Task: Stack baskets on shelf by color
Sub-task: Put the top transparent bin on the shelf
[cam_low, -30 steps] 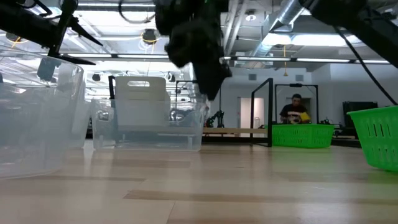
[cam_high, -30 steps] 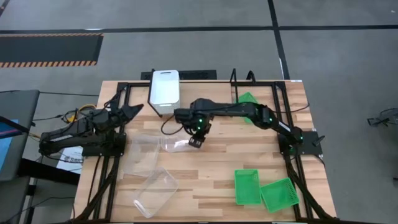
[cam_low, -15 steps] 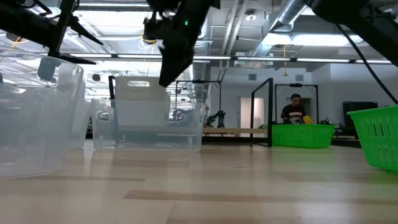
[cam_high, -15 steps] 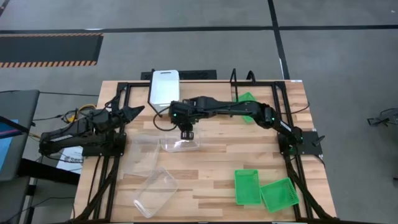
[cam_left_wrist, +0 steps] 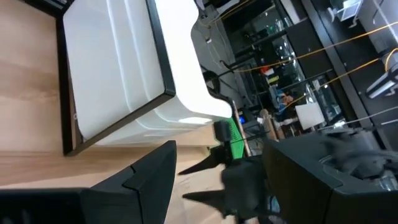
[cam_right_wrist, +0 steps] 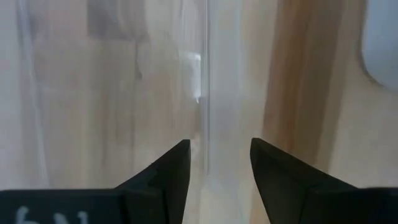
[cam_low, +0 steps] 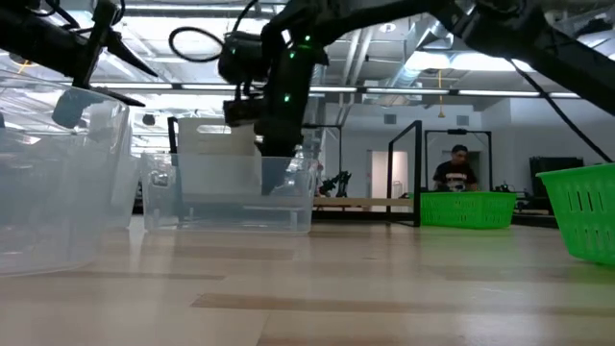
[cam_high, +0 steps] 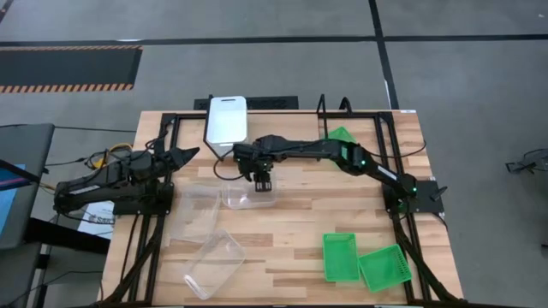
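Clear plastic basket (cam_high: 248, 197), thin-walled, rectangular

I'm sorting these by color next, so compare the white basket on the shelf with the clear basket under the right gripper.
The white basket is opaque; the clear basket is see-through, showing the wood beneath. The white one sits on the shelf at the table's far edge; the clear one rests on the tabletop. The right gripper, open, is over the clear one's wall; nothing touches the white one. Both are small rectangular bins.

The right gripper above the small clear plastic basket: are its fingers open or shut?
Open. In the right wrist view the right gripper shows a gap between its two dark fingers, straddling the clear plastic basket wall.
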